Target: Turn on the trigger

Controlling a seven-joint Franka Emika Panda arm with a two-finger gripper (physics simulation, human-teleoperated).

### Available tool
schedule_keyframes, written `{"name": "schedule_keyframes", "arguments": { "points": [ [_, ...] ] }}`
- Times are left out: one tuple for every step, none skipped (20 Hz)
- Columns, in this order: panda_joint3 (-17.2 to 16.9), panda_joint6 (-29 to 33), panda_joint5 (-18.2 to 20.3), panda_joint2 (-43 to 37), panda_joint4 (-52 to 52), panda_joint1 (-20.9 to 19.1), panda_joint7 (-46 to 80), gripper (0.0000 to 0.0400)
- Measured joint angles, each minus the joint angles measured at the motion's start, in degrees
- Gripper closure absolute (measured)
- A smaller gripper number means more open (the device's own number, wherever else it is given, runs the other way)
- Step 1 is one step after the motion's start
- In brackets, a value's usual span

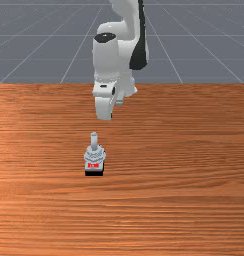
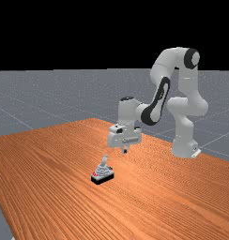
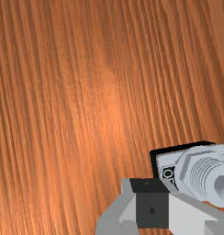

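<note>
Poised above the wooden tabletop (image 2: pixel 50 164), the tool (image 2: pixel 125 151) hangs with its fingers closed against each other; its tip is apart from a small switch (image 1: pixel 95 156) standing on the boards below, which sits to the far view's left of it and, in the front view, slightly to the left and nearer the camera. Seen in the wrist view, part of the switch appears just beyond one of the fingers, a dark label (image 3: pixel 168 173) with pale lettering partly hidden behind it. Grey and ridged, the switch rests on a black base (image 1: pixel 94 173); its lever (image 1: pixel 94 141) points upward, leaning slightly toward the far view's right, while a red marking (image 1: pixel 93 165) faces the front view's camera. Behind the tool, the white and grey arm (image 2: pixel 128 112) bends up and back to its mount (image 2: pixel 184 147) at the far view's right; beyond the tabletop stretches a grey floor (image 2: pixel 41 103) crossed by pale lines.
</note>
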Motion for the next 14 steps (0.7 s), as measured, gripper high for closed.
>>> {"name": "schedule_keyframes", "arguments": {
  "points": [
    [0.1,0.4,0.4,0.4,0.0,0.0,0.1,0.0400],
    [-0.1,0.4,0.3,0.5,0.0,0.1,1.3,0.0400],
    [-0.2,0.4,0.4,0.6,0.0,0.0,1.0,0.0400],
    [-0.5,0.4,0.4,0.7,0.1,0.0,1.9,0.0400],
    [-0.5,0.3,0.6,0.7,0.2,-0.4,0.7,0.0400],
    [-0.5,0.3,0.7,0.8,0.2,-0.7,0.1,0.0400],
    [0.9,-1.0,4.8,0.9,0.8,-2.5,-6.2,0.0400],
    [0.8,-0.8,4.4,1.0,0.9,-2.5,-5.7,0.0400],
    [0.3,-0.3,1.8,1.2,1.1,-2.0,-5.7,0.0400],
    [0.8,-0.8,2.1,1.8,1.9,-2.5,-7.9,0.0400],
    [1.0,-1.1,2.3,2.3,2.7,-2.7,-8.6,0.0400],
    [1.6,-1.8,2.7,3.3,4.3,-3.3,-11.3,0.0400],
    [1.7,-2.3,3.0,4.3,5.7,-3.3,-10.4,0.0400],
    [2.2,-3.1,3.3,5.5,7.6,-3.8,-11.8,0.0400]
  ]
}}
